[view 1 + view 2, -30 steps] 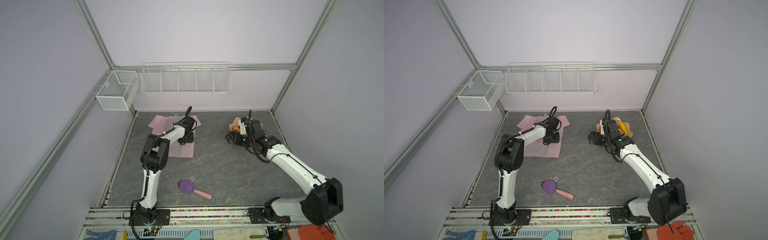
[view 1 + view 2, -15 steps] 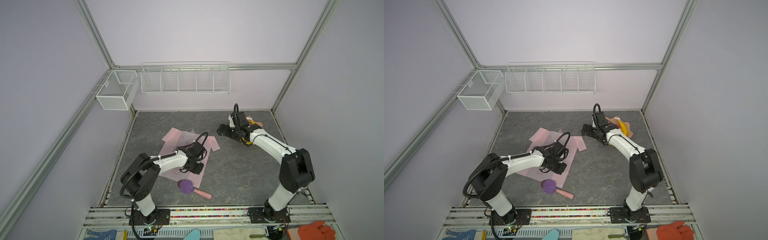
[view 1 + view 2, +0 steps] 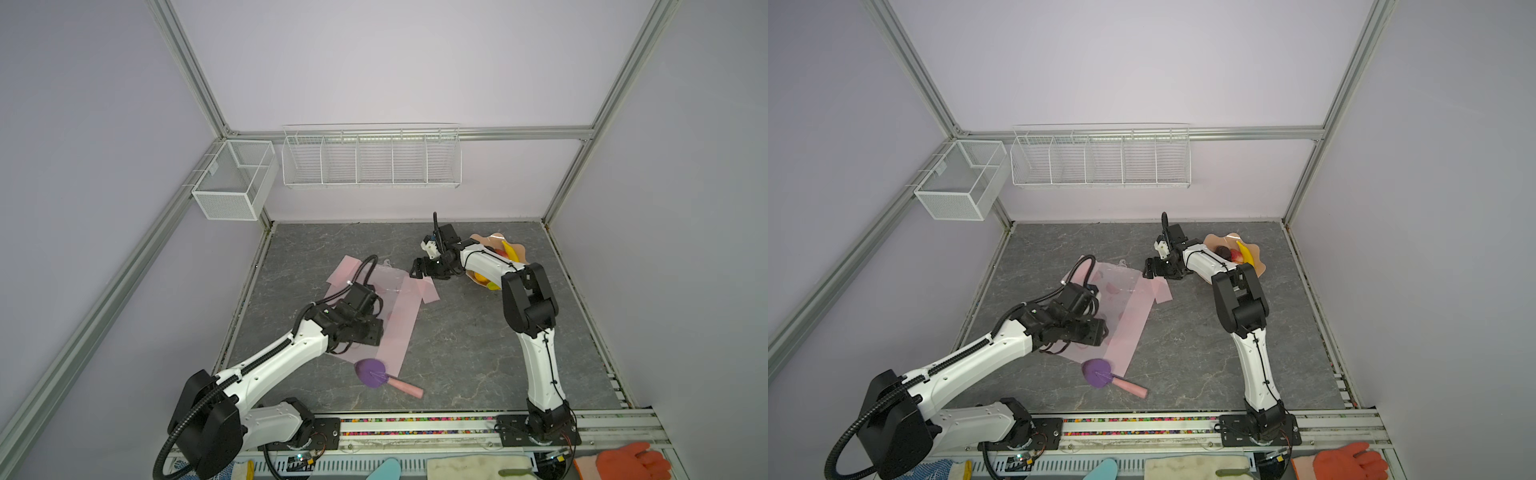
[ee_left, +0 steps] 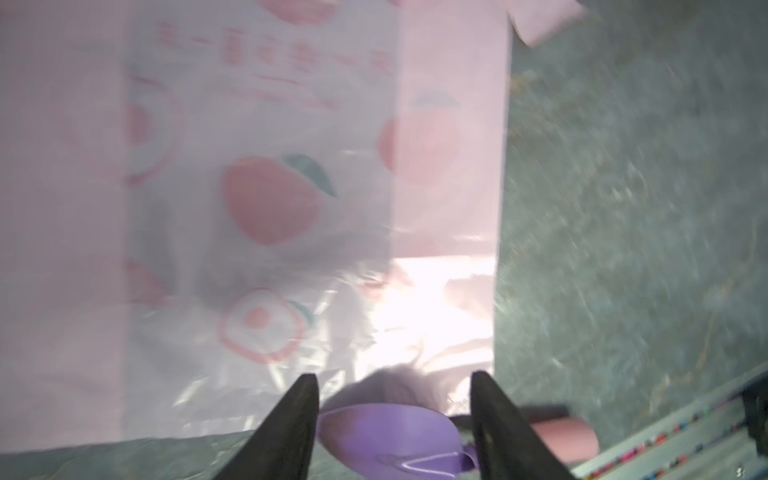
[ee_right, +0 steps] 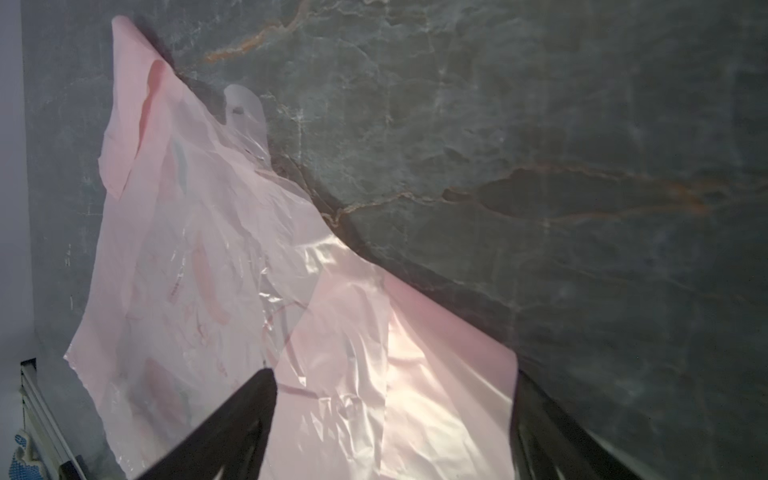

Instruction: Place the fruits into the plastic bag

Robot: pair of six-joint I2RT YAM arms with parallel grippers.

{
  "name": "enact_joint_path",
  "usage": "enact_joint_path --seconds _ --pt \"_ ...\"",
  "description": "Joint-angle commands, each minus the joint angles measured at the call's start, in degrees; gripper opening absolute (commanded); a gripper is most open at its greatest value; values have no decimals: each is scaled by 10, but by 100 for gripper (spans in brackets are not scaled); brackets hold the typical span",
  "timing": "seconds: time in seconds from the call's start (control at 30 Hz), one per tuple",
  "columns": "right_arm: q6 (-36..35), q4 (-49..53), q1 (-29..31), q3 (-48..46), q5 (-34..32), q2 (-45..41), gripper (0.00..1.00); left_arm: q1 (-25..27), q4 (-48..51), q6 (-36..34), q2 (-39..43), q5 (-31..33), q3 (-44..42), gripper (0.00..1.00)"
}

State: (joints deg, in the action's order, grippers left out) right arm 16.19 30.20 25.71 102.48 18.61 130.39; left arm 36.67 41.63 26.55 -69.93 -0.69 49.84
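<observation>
- In both top views the plastic bag (image 3: 399, 316) (image 3: 1129, 320) is lying flat on the bench (image 3: 457, 353), left of the middle, with the left arm (image 3: 359, 299) covering part of its clear panel
- The left end effector (image 3: 368, 334) is hanging over the bag's near part; its own black body is hiding the jaws here
- The right end effector (image 3: 417, 268) is hovering beside the bag's far right handle
- The fruits (image 3: 1237, 255) are sitting in the bowl (image 3: 1214, 240) at the back right, well apart from the bag; the right arm (image 3: 1204, 262) is crossing over them, leaving only a banana (image 3: 1245, 252), a dark ball (image 3: 1224, 251) and some red showing in a top view
- The purple tool (image 3: 371, 372) is lying at the bag's near edge; whether it is touching is hard to tell
- In the blurred left wrist view the fingers (image 4: 299, 415) are standing apart, gripping nothing, with the head of the purple tool (image 4: 390, 428) showing between them
- In the right wrist view the fingers (image 5: 249, 415) are standing wide apart above a crinkled pink corner of the bag (image 5: 332, 332), clamping nothing; the frame is cutting off their bases
</observation>
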Motion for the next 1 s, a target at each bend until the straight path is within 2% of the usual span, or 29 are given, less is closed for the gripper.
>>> enact_joint_path --seconds 0.0,0.07,0.13,0.27,0.63,0.97 --pt "-42 -13 15 44 20 20 88 -78 50 163 1 11 4 63" --pt "-50 -11 22 67 14 41 87 -110 45 221 -7 0 -7 63" --pt "-52 -16 25 79 8 55 87 -118 36 251 -16 5 -15 63" --pt "-55 -33 27 95 10 76 84 -134 20 284 -46 16 -36 61" --pt "-72 -52 28 109 -4 38 83 -204 -51 253 -163 16 -71 47" --pt "-29 -81 31 168 33 88 86 -210 -72 202 -232 27 -58 40"
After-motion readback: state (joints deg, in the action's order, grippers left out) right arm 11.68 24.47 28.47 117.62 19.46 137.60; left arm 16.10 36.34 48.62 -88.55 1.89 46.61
